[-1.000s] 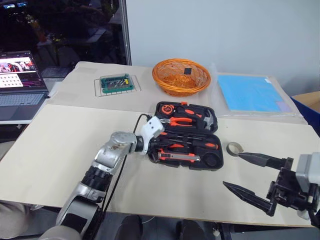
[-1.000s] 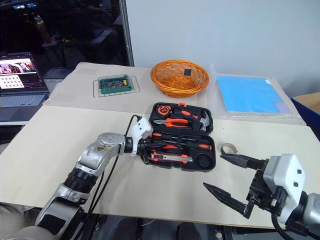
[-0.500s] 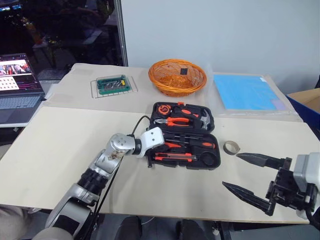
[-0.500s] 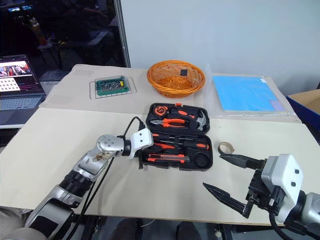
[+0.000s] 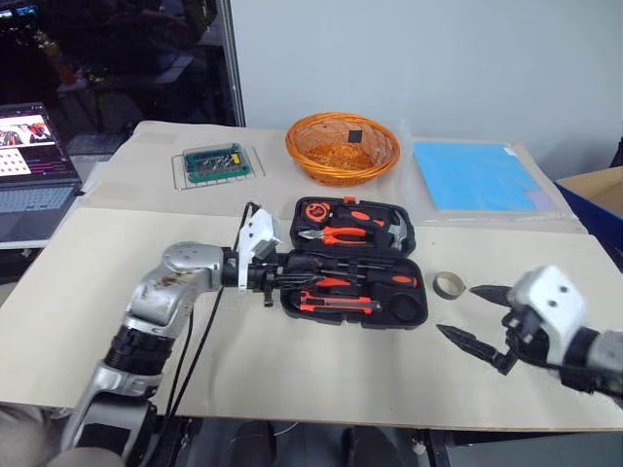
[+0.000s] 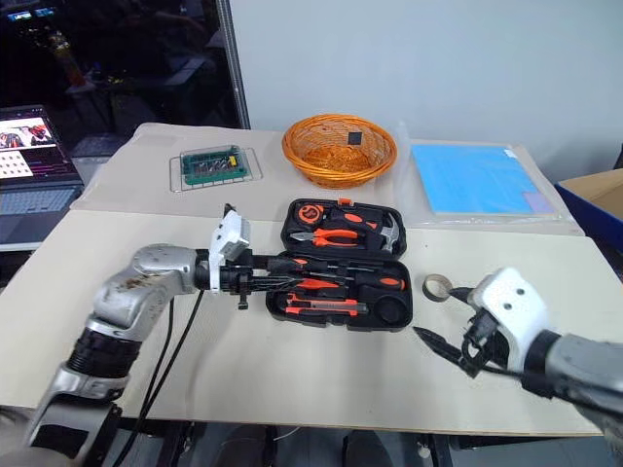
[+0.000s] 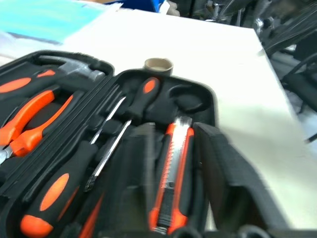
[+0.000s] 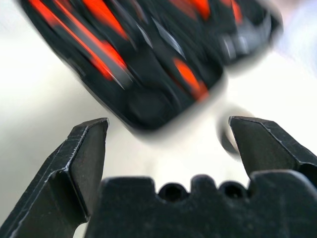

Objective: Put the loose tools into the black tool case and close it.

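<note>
Black tool case lies open on the bench.
Tape roll at its three o'clock; right fingers apart, left fingers' gap unclear.

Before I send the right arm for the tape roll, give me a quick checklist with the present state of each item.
1. Right gripper open: ok, the two fingers stand wide apart.
2. Tape roll free to take: ok, it lies on the table beside the right end of the black tool case, apart from it.
3. Round recess in the case free: ok, nothing lies in it.
4. Case open: ok, the lid lies flat.
5. Utility knife and screwdrivers seated: cannot tell; they lie in the near half, but how flush is unclear.
6. Left gripper out of the way: not ok, it hangs over the left end of the case.
</note>
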`<act>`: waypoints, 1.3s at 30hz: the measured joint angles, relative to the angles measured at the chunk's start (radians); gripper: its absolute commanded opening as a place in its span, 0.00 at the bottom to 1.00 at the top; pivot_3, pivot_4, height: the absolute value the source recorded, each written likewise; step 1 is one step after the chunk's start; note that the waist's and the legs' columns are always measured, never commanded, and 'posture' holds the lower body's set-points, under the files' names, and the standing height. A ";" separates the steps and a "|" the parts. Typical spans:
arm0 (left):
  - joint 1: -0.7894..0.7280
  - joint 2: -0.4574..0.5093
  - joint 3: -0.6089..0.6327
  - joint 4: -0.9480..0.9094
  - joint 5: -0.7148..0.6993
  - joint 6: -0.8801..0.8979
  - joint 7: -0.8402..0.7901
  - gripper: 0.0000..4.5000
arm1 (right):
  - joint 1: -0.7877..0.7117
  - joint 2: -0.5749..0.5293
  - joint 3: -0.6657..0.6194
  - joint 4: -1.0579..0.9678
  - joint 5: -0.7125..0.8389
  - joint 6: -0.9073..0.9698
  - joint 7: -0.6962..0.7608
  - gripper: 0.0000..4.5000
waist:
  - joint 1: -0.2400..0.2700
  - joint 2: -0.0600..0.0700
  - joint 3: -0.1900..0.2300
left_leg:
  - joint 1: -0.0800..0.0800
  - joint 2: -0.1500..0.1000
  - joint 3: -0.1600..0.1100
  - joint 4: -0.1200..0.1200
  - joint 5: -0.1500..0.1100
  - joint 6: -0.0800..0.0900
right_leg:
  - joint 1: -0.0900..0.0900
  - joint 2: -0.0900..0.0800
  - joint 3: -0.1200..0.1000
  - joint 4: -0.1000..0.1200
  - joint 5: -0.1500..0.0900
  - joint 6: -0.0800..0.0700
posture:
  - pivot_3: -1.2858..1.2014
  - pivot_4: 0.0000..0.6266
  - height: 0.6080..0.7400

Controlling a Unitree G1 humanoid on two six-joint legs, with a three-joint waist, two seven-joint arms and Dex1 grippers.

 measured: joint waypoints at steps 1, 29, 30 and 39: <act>0.011 0.019 0.012 -0.043 -0.023 0.037 0.009 0.66 | -0.067 -0.017 0.061 0.051 -0.011 0.008 0.012 0.89 | 0.000 -0.001 0.001 | 0.000 0.000 0.000 0.000 0.000 0.000 | 0.000 0.000 0.000 0.000 0.000 0.001 | 0.52 0.24 1.00; 0.072 0.094 0.075 -0.375 -0.201 0.256 0.234 1.00 | -0.759 0.079 0.679 0.788 -0.432 -0.089 0.347 0.01 | -0.010 0.000 0.006 | -0.004 0.000 0.000 0.000 0.000 0.000 | -0.005 0.002 0.001 0.004 0.004 0.007 | 0.52 0.24 1.00; 0.076 0.094 0.076 -0.377 -0.203 0.257 0.239 1.00 | -0.757 0.069 0.669 0.768 -0.428 -0.089 0.357 0.01 | -0.010 0.001 0.007 | -0.004 0.000 0.000 0.000 0.000 0.000 | -0.005 0.002 0.001 0.004 0.004 0.007 | 0.52 0.24 1.00; 0.182 0.150 0.093 -0.394 -0.237 0.245 0.201 1.00 | -0.809 -0.022 0.569 0.342 -0.232 0.158 0.483 0.01 | -0.014 0.005 0.010 | -0.003 0.003 0.000 0.000 0.000 0.000 | -0.007 0.005 0.002 0.004 0.004 0.006 | 0.52 0.24 1.00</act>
